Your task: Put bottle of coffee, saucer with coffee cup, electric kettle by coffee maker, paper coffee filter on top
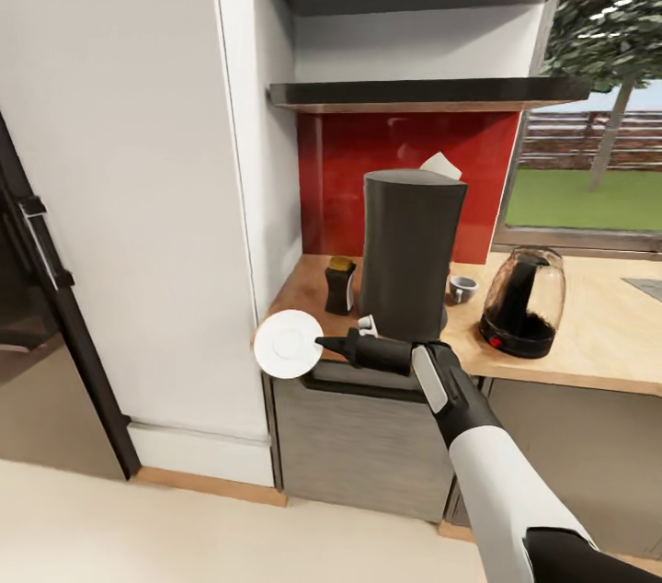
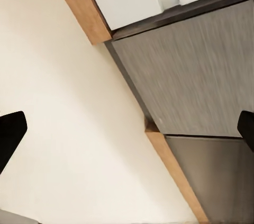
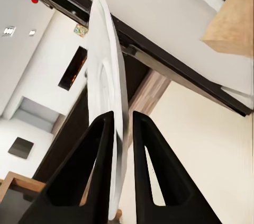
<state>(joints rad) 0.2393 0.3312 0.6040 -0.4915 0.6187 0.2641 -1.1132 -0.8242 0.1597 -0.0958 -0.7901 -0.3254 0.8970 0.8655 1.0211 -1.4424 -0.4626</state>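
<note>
Setting the saucer (image 1: 288, 344) down well called, as far as could be judged, for rolling the wrist until the plate lay flat, then carrying it inward over the kitchen countertop (image 1: 588, 325) before letting go, since it hung at the counter's front corner and partly off the edge. The right gripper (image 1: 324, 343) was clamped on the saucer's rim, one finger (image 3: 84, 176) on each face, the plate held on edge and reaching out beyond the fingertips. Just behind the gripper stood the coffee cup (image 1: 368, 324), against the foot of the coffee maker (image 1: 409, 252), so the plate needed clearance there. The bottle of coffee (image 1: 340, 284) stood near, beyond the saucer. The left gripper's (image 2: 127, 128) fingers were spread wide, holding nothing.
</note>
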